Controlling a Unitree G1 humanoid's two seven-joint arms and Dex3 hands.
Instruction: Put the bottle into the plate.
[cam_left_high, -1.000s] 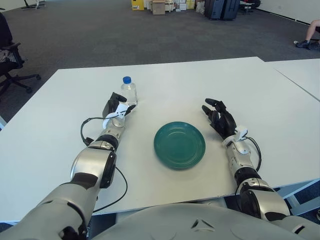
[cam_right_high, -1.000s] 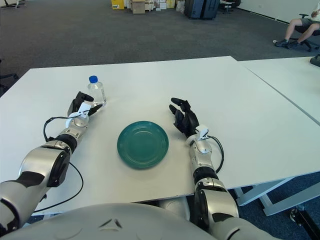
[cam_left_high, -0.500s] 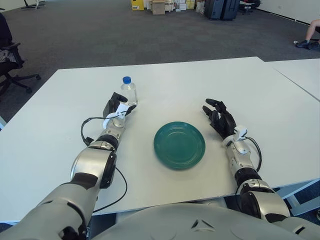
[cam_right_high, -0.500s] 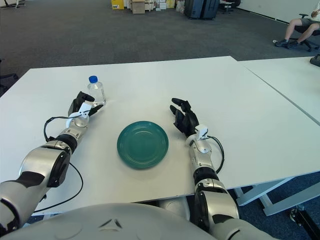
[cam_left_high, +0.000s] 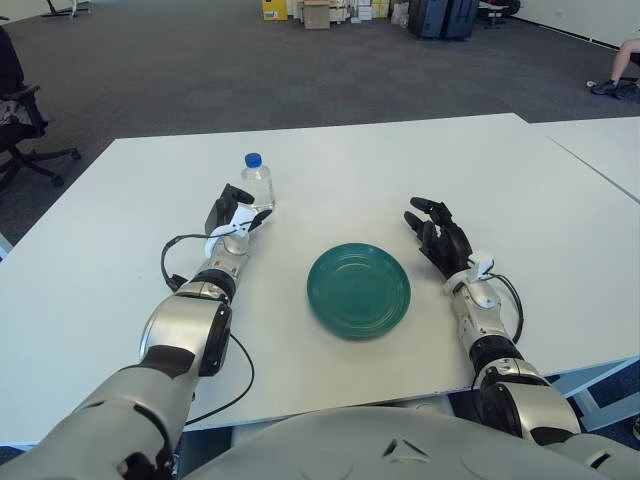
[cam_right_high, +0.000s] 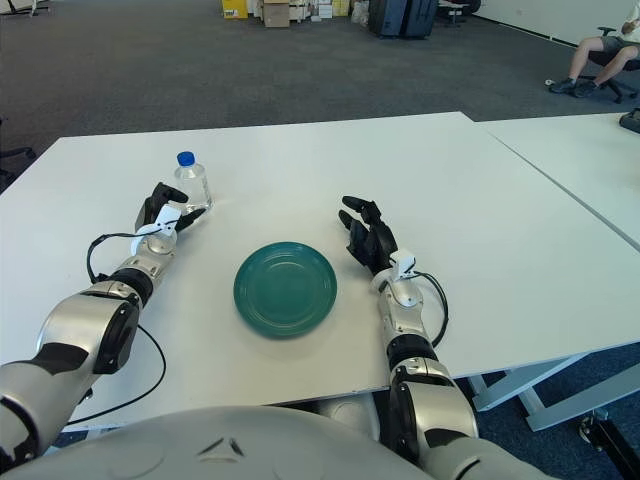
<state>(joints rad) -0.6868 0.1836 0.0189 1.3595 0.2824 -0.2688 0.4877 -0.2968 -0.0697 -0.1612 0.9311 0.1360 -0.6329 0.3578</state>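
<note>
Standing upright on the white table (cam_left_high: 400, 160), a small clear bottle (cam_left_high: 258, 185) with a blue cap is seen toward the robot's left, well apart from the green plate (cam_left_high: 359, 289). Its body is transparent and colourless (whether it holds any liquid cannot be told), and the cap is the only coloured part. The left hand (cam_left_high: 231, 213) is placed just beside the bottle, on its near left side, with the dark fingers (cam_right_high: 170, 192) curled close to the bottle's lower body; whether they actually press on it cannot be told. The plate is set near the middle of the table, round, shallow and bare. The right hand (cam_left_high: 438, 236) is shown to the right of the plate, its fingers loosely spread and nothing held in them.
</note>
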